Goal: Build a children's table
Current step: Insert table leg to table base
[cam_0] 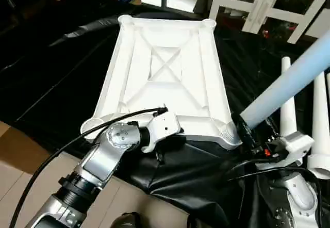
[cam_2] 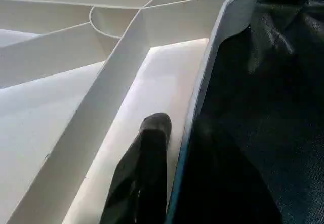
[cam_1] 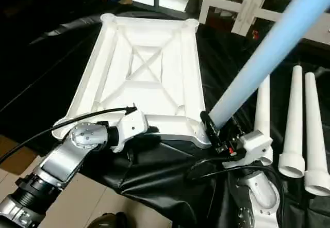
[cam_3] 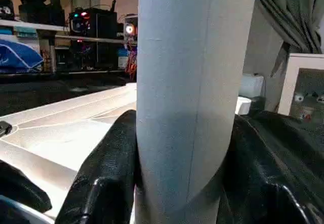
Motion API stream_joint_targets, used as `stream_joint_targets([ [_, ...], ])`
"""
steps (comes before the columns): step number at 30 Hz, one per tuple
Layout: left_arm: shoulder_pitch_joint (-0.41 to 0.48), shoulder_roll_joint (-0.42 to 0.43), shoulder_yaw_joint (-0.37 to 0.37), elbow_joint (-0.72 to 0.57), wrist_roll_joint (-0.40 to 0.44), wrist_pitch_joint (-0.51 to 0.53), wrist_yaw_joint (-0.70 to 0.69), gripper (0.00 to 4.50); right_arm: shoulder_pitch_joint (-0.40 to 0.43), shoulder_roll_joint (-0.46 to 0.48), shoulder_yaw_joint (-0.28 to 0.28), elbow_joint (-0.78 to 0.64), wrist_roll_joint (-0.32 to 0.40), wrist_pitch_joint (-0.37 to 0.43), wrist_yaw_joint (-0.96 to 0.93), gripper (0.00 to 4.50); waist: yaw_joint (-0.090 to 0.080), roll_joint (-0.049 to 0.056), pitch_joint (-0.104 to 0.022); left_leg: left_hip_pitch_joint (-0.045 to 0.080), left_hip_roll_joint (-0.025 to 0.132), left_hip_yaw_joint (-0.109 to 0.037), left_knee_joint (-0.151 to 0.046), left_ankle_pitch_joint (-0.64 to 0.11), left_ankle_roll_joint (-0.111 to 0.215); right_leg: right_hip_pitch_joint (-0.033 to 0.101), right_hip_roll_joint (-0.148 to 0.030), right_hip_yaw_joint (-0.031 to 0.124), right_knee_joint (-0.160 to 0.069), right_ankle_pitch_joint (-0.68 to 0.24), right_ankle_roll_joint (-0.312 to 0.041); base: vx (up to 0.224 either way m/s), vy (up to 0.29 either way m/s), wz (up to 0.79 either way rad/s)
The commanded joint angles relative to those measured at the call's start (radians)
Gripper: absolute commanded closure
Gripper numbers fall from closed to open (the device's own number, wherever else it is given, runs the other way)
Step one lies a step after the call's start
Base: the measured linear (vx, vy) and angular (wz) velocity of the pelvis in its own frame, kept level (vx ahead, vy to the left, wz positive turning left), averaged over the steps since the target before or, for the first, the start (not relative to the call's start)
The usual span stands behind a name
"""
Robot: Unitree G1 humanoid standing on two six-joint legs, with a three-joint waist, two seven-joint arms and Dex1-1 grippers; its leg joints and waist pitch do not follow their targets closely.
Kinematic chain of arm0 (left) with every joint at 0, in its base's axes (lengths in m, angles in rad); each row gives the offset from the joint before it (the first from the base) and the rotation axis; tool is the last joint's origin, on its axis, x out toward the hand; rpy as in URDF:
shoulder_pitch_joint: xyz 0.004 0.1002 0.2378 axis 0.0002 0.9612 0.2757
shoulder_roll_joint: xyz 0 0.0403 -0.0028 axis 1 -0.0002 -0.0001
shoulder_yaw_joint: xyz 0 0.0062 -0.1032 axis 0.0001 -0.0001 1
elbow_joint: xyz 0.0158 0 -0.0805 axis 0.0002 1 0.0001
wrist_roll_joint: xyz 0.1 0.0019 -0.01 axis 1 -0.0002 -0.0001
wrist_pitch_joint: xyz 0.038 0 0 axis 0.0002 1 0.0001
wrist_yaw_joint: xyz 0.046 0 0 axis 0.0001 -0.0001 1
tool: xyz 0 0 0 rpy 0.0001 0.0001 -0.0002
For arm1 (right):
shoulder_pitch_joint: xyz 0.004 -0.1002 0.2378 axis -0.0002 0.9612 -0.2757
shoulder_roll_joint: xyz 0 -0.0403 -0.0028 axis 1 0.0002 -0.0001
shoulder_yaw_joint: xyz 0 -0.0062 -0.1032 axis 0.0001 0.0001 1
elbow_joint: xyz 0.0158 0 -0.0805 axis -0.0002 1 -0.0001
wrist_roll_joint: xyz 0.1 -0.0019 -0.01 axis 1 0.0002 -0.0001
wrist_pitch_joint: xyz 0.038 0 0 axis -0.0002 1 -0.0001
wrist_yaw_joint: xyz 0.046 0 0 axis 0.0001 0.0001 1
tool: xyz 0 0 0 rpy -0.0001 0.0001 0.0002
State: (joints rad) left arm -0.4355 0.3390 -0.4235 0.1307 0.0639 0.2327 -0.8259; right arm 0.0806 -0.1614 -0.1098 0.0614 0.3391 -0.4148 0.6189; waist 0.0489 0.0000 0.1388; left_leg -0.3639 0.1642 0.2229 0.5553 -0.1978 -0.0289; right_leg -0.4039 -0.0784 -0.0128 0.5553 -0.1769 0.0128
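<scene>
1. The tabletop point(cam_0: 170, 78) lies ribs-up on the black-draped work table point(cam_0: 56, 83). It looks like light, stiff, smooth plastic, so its thin rim is the natural place to pinch it.
2. The left gripper point(cam_2: 172, 148) has its jaws nearly closed across the near rim: one finger point(cam_2: 147, 168) inside the wall, the other outside against the cloth.
3. The right gripper point(cam_3: 185, 173) is clamped half-wide round a leg point(cam_1: 263, 58), low down near its foot, which sits at the near right corner socket point(cam_0: 228, 131). The tube is slick and may twist in the pads.
4. The head views show three spare legs point(cam_1: 296, 125) lying beyond the right jaws. The left wrist view alone shows the rim between the fingers.
</scene>
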Motion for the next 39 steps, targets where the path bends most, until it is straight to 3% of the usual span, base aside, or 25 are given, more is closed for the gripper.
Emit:
stream_joint_targets([
  [1,-0.012,0.002,0.040,0.024,0.011,-0.002,0.050,3.91,0.054,-0.018,0.012,0.151,-0.033,0.161,0.001,2.68,-0.008,0.008,-0.023,0.021,0.077,-0.060,-0.106,-0.486,-0.027,-0.006,-0.071,0.041,-0.090,-0.533,-0.121,0.000,0.000,0.00],
  [6,-0.012,0.011,0.038,0.024,0.010,-0.004,0.036,3.91,0.021,-0.062,0.030,0.140,-0.005,0.262,0.025,2.68,-0.019,0.011,-0.027,0.018,0.077,-0.062,-0.110,-0.476,-0.032,0.000,-0.066,0.036,-0.086,-0.475,-0.132,0.000,0.000,0.00],
  [11,-0.007,0.016,0.039,0.018,0.007,-0.004,0.028,3.91,0.004,-0.104,0.031,0.130,0.028,0.311,0.055,2.68,-0.017,0.007,-0.029,0.021,0.077,-0.054,-0.105,-0.453,-0.027,-0.001,-0.066,0.039,-0.085,-0.412,-0.151,0.000,0.000,0.00],
  [20,0.005,0.019,0.042,0.007,0.005,0.002,0.026,3.91,0.002,-0.149,0.031,0.100,0.062,0.385,0.074,2.68,-0.016,0.004,-0.030,0.020,0.078,-0.053,-0.104,-0.436,-0.021,-0.001,-0.068,0.039,-0.086,-0.424,-0.157,0.000,0.000,0.00],
  [27,0.028,0.033,0.030,-0.021,0.007,0.041,0.012,3.91,-0.012,-0.133,0.029,0.096,0.022,0.392,-0.020,2.69,-0.017,0.008,-0.034,0.020,0.079,-0.052,-0.104,-0.425,-0.032,0.001,-0.065,0.037,-0.081,-0.377,-0.163,0.000,0.000,0.00],
  [33,0.040,0.014,0.043,-0.033,0.027,0.152,0.074,3.91,-0.048,-0.096,0.025,0.094,-0.043,0.406,-0.158,2.69,-0.025,0.010,-0.036,0.008,0.077,-0.059,-0.108,-0.417,-0.051,0.011,-0.066,0.034,-0.074,-0.374,-0.166,0.000,0.000,0.00],
  [36,0.044,-0.042,0.065,-0.031,0.045,0.253,0.171,3.91,-0.097,-0.054,0.032,0.106,-0.088,0.438,-0.279,2.69,-0.030,0.009,-0.035,0.019,0.075,-0.057,-0.106,-0.458,-0.063,0.000,-0.064,0.036,-0.082,-0.416,-0.151,0.000,0.000,0.00],
  [39,0.047,-0.081,0.074,-0.034,0.047,0.312,0.216,3.91,-0.135,-0.027,0.037,0.137,-0.108,0.448,-0.329,2.69,-0.041,0.007,-0.034,0.014,0.072,-0.059,-0.105,-0.464,-0.061,0.000,-0.064,0.034,-0.084,-0.442,-0.145,0.000,0.000,0.00],
])
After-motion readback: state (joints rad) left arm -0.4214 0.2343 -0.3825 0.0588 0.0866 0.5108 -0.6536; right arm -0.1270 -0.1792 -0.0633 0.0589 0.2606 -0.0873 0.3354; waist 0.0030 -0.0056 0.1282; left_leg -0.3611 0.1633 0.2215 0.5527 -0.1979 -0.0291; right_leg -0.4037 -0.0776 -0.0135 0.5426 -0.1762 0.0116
